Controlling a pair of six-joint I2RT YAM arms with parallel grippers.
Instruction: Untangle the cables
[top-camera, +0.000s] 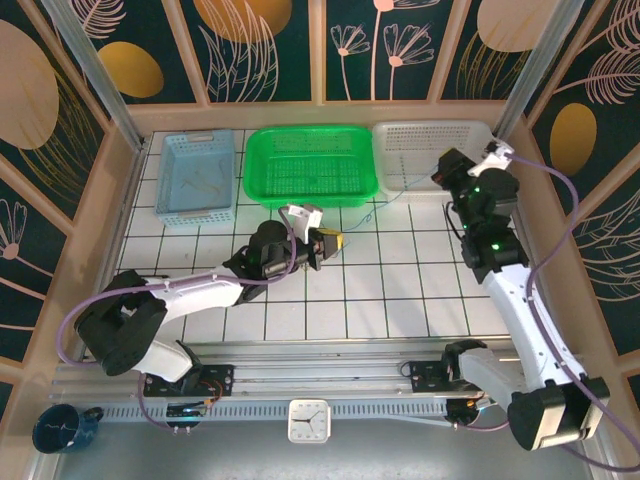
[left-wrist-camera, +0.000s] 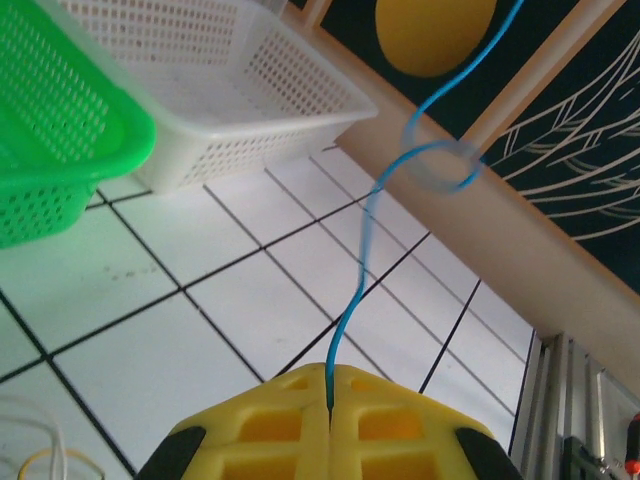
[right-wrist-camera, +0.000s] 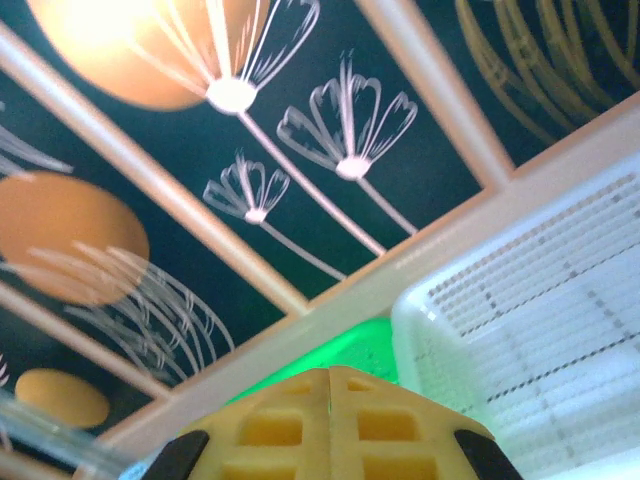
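Two grippers, both shut. Your left gripper (left-wrist-camera: 330, 375), yellow plastic fingers pressed together, pinches the thin blue flexible cable (left-wrist-camera: 345, 308) right at the tips. From there the cable rises above the white tiled table (left-wrist-camera: 250, 300), makes one small loop and goes on toward the right arm's side. Your right gripper (right-wrist-camera: 330, 375) is closed too, up near the white perforated plastic basket (right-wrist-camera: 540, 330), but no wire shows btw its fingers, so I cannot tell if it has the other end. The thin pale yellow and whitish wires (left-wrist-camera: 45, 455) are the left gripper's own, hanging by its body above the tiles; they look apart from the blue one.

Risks, imo: first the loop. If you pull the arms apart w/o care, it may tighten to a knot instead of opening. Second, the cable is very thin and prob. smooth, so a quick pull may slip it out of the pinch. Third, if it sags, it may catch on the basket's rim or holes.
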